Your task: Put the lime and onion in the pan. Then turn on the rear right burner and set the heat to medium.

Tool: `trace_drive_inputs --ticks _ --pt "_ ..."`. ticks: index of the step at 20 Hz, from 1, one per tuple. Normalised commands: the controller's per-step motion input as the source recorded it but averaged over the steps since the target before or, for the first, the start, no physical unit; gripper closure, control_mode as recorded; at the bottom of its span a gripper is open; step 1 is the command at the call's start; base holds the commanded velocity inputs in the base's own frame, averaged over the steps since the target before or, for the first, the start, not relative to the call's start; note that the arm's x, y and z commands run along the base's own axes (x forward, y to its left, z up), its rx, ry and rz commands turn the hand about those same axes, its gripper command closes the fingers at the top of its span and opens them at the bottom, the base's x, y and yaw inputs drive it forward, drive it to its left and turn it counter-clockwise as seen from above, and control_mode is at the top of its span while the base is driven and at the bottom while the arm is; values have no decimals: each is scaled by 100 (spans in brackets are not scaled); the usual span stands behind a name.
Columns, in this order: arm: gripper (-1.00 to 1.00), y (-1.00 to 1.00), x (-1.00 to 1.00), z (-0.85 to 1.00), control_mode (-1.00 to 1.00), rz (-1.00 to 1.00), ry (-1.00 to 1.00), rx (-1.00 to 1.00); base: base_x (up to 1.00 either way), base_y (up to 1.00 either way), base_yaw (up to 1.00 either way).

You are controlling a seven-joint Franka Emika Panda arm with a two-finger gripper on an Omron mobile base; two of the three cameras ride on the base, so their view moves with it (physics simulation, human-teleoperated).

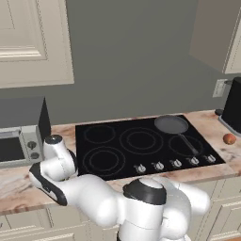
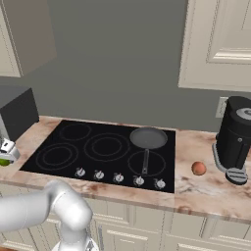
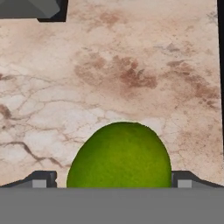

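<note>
Hand (image 3: 112, 183): jaws spread wide, one dark fingertip (image 3: 41, 180) on each side of the lime (image 3: 119, 156), the fruit between them at the bottom of the hand view; contact with the pads cannot be told, and nothing is clamped. Lime: green, smooth, resting on the marbled beige surface (image 3: 109, 74) to the left of the cooktop; a sliver of it also shows at the left edge of the right base view, just under the hand. Arm: white, reaching low and left over the front edge of the surface.

Cooktop (image 1: 141, 141): black glass, four burner rings, a row of knobs (image 1: 174, 164) along its front edge. Pan (image 1: 172, 124): grey, shallow, on the rear right burner, its handle pointing toward the front knobs. Onion (image 1: 229, 138): orange-brown ball on the surface right of the cooktop, well apart from the pan, near a black appliance (image 2: 235, 137). Toaster oven (image 1: 19, 141): on the surface left of the cooktop, near the arm.
</note>
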Motion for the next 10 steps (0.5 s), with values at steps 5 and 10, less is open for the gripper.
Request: trace_drive_inputs --ticks 5,10 --pt "100 0 0 0 -100 0 0 0 0 0 0" --pt "100 0 0 0 -100 0 0 0 0 0 0"
